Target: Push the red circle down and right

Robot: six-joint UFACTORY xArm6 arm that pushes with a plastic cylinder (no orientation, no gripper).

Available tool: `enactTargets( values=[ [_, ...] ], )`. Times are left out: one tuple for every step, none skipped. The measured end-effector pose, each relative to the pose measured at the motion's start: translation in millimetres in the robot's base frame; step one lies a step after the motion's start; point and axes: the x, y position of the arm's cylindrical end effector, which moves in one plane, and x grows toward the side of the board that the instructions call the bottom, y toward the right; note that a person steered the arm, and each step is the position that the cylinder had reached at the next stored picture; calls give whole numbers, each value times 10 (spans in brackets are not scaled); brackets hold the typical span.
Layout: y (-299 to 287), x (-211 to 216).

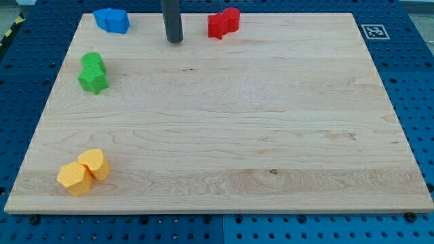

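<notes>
Two red blocks touch each other near the view's top, right of centre. The rounded one, the red circle (232, 17), is on the right. The other red block (218, 26) is just left and slightly below it; its shape is unclear. My tip (174, 41) rests on the wooden board (237, 122), to the left of both red blocks and a little lower. It is apart from them, with a clear gap to the nearer red block.
Two blue blocks (112, 20) sit together at the top left. Two green blocks stand at the left edge, one (92, 62) above a star-like one (93, 81). Two yellow blocks (73, 177) (95, 164) touch at the bottom left. A marker tag (373, 31) lies off the board's top right.
</notes>
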Motion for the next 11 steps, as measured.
enactTargets(
  values=[
    [0,-177],
    [-6,-188],
    [48,-210],
    [116,-434],
    [191,-578],
    [359,-567],
    [839,-537],
    [1199,-443],
    [1353,-292],
    [1480,-180],
    [1497,-403]
  ],
)
